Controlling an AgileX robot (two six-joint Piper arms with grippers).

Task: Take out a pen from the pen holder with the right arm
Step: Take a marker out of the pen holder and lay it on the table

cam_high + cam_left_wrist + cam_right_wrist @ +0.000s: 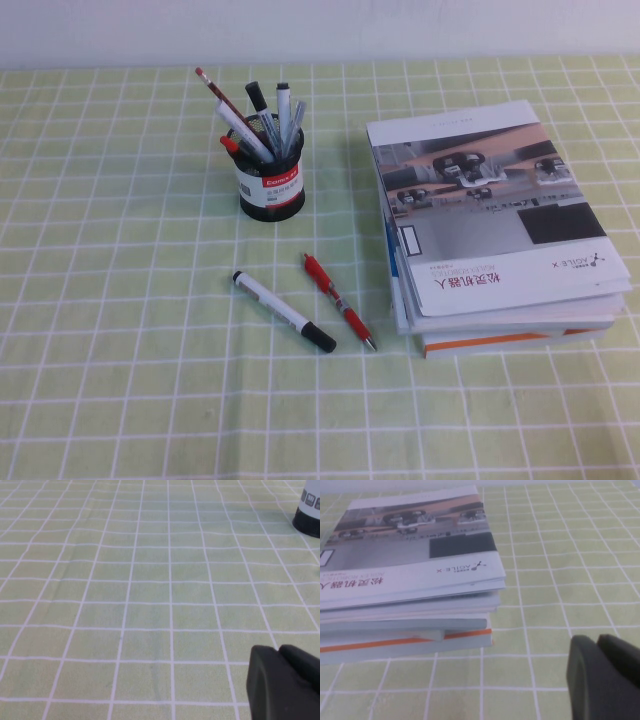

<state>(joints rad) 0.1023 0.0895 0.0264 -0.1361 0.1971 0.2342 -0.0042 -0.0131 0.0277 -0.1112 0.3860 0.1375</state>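
Observation:
A black mesh pen holder (271, 185) with a white label stands on the green checked cloth and holds several pens (262, 125). In front of it a white marker (284, 311) with black ends and a red pen (340, 301) lie on the cloth. Neither arm shows in the high view. My right gripper (596, 641) is shut and empty, low over the cloth beside the book stack (410, 555). My left gripper (278, 651) is also shut and empty over bare cloth, with the holder's base (309, 510) far off at the edge of its view.
A stack of books and brochures (495, 225) lies to the right of the holder and the loose pens. The cloth (120, 300) covers the whole table, up to a pale wall at the back.

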